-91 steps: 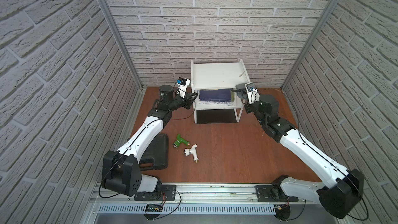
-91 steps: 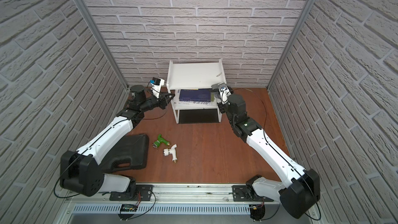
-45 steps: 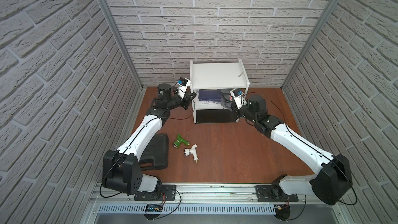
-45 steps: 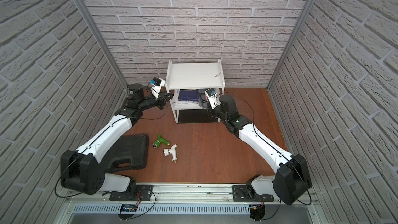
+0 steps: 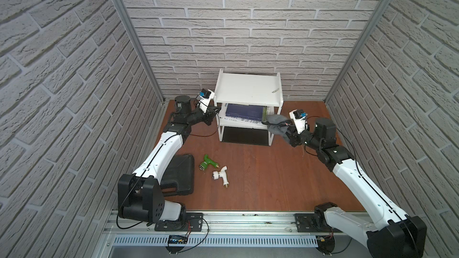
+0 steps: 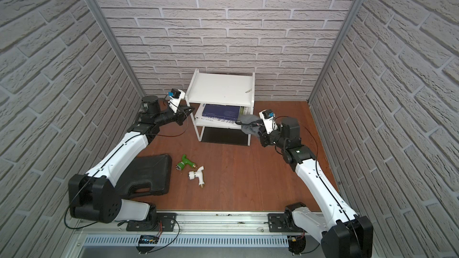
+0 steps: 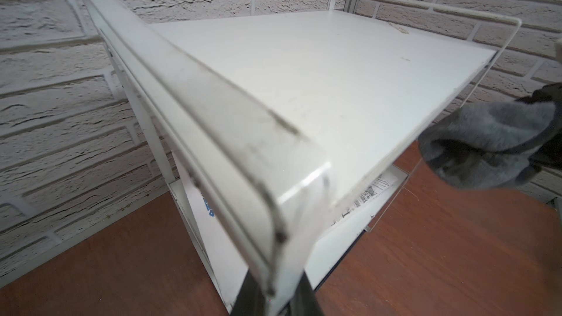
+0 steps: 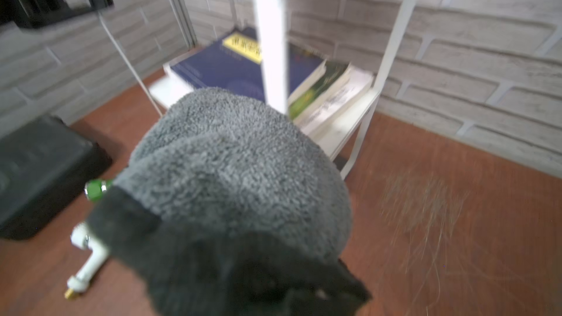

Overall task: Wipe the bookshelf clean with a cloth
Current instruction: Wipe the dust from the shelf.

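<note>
R gripper [image 5: 285, 127] out, tight on cloth [image 5: 274, 120]

Both arms reach toward frame centre; left gripper [image 5: 215, 109] clamps bookshelf [image 5: 248, 90], right gripper [image 5: 286, 127] clamps cloth [image 5: 274, 120].

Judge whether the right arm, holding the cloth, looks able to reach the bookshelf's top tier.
Probably yes. The right tool holds the cloth at the front right corner of the bookshelf, lower than the top tier, which lies open from above, so only the side rail needs lifting over.
</note>
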Robot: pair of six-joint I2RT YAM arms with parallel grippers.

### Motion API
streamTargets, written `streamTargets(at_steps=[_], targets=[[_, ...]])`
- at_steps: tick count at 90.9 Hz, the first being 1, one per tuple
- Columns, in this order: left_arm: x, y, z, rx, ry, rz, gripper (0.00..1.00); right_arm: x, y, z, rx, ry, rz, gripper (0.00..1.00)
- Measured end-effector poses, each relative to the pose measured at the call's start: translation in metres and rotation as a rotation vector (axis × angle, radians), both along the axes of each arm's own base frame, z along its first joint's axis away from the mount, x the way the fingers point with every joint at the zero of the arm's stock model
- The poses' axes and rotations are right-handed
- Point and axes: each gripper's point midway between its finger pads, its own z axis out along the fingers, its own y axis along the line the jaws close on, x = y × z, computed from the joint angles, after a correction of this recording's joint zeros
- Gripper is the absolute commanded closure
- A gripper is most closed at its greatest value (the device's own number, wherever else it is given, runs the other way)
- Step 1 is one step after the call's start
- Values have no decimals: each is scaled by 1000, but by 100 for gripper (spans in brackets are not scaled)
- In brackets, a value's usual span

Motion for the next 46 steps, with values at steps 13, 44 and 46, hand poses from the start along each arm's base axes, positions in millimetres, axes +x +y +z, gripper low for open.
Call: streamTargets(at_steps=[13,44,46], targets=[[-1,-1,0,5,5,-2,100,61,-46,13,139,4,-237,97],[0,-4,-1,35,-8,2,100,190,-13,23,179,11,-132,97],[0,-4,-1,37,-7,4,100,193,-10,14,175,31,-125,97]])
